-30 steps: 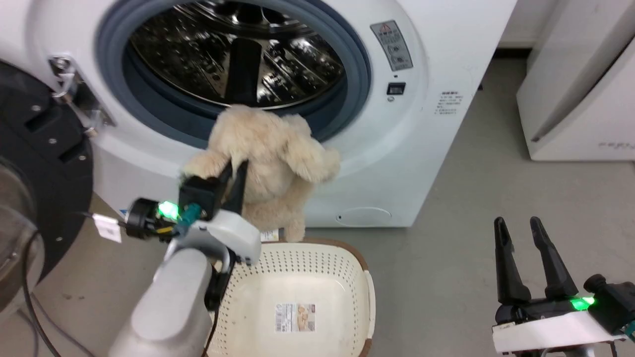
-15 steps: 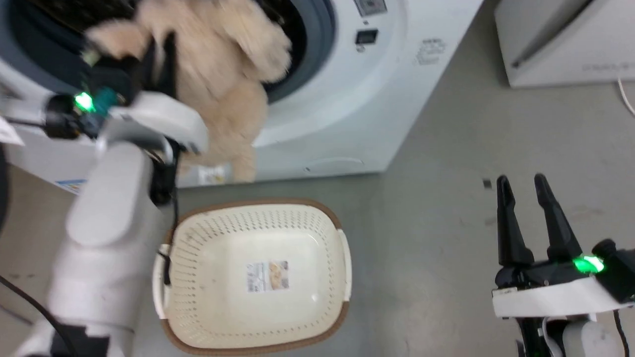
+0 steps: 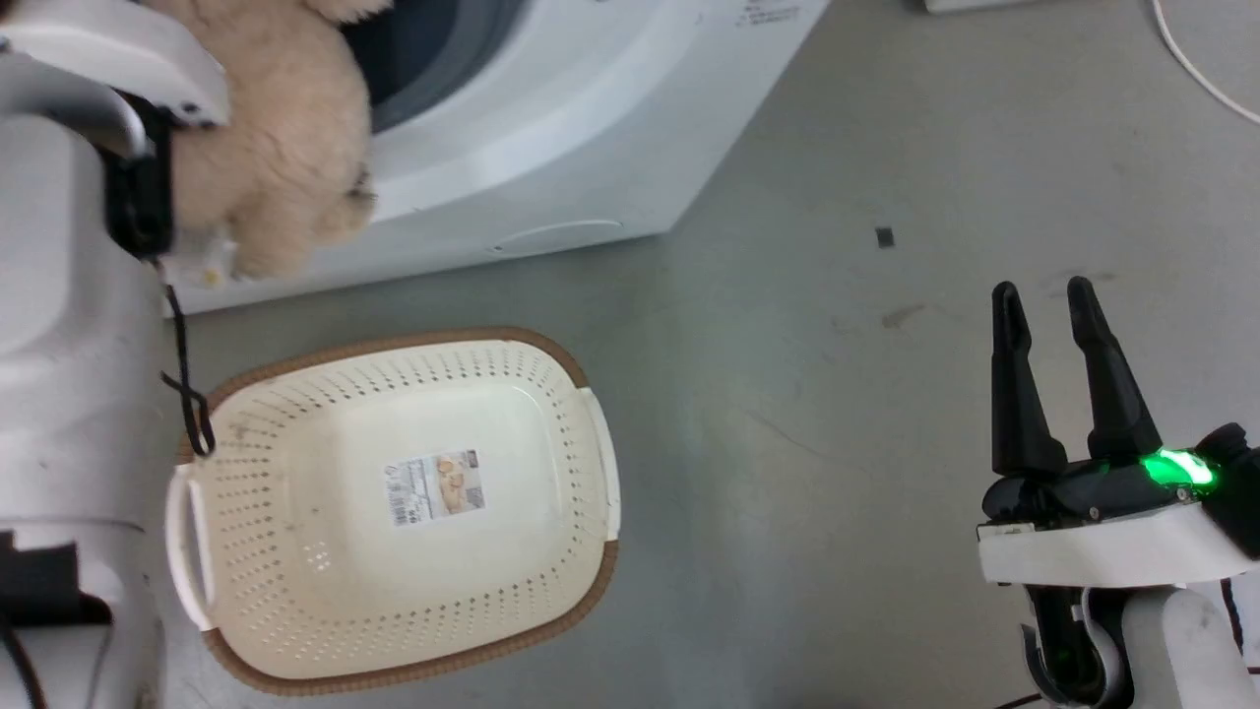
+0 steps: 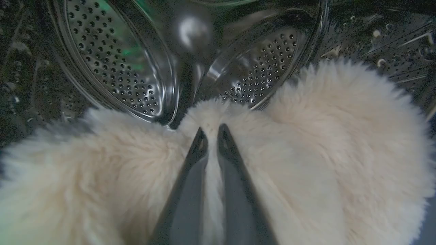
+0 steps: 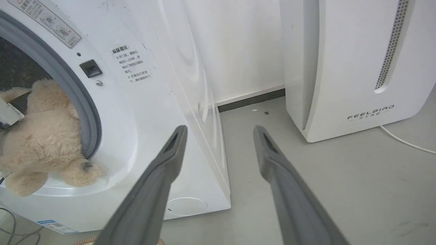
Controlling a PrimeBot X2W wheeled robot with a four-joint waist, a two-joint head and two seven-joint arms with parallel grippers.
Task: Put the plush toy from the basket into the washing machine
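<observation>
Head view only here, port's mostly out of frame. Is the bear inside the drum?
Observer: Partly. Right wrist view: fluffy cream-beige teddy bear lies across the grey rubber port seal of the white front-loading washing machine, feet outside.
Operator: Left jaws on it?
Observer: Yes. Left wrist view: left jaws shut on a fur fold, shiny perforated steel drum ahead.

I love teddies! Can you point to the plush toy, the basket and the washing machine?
plush toy (image 5: 41, 143), right wrist view, on its fluffy body.
basket (image 3: 295, 551), head view, on its bare bottom.
washing machine (image 5: 153, 112), right wrist view, on its white front.
</observation>
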